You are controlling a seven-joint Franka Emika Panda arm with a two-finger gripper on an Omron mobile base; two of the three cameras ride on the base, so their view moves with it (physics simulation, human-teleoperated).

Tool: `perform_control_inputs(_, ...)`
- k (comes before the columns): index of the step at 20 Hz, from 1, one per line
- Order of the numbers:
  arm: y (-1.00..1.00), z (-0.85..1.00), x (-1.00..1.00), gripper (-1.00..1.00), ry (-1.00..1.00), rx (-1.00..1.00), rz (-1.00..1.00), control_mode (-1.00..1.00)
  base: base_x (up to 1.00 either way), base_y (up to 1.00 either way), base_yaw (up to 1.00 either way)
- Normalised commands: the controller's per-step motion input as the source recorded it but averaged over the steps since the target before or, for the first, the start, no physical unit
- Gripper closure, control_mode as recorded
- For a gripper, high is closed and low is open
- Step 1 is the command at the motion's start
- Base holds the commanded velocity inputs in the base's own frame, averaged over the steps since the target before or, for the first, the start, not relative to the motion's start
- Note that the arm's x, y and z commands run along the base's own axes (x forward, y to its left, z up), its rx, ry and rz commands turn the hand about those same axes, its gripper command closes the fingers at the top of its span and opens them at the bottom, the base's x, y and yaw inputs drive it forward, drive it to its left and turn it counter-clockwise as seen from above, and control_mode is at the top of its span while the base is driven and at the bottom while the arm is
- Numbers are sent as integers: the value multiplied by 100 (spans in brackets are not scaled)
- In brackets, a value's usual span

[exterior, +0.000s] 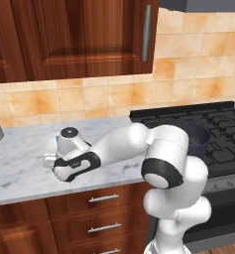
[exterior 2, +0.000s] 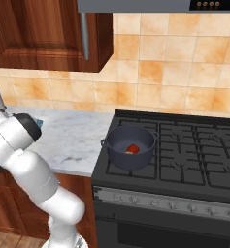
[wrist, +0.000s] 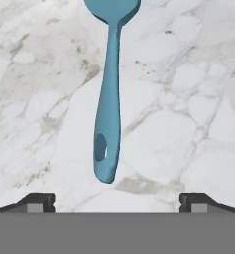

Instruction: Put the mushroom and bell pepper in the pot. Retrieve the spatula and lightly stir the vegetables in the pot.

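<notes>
Spatula [wrist: 109, 99] lies lengthwise ahead of the wide-open gripper [wrist: 117, 201], handle nearest, on a marble kitchen counter [wrist: 188, 124].

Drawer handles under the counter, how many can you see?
3. The drawer handles are stacked below the marble counter in the left base view: top, middle and bottom, cut off by the picture's edge. The arm may hide more.
</notes>
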Motion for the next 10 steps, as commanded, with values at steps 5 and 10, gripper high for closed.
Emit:
perform_control_inputs(5, 9, -18, 24, -100, 7, -6, 0, -100, 0, 0, 0)
perform_control_inputs(10, 19, -25, 19, -100, 0, -11, 0, -100, 0, 0, 0)
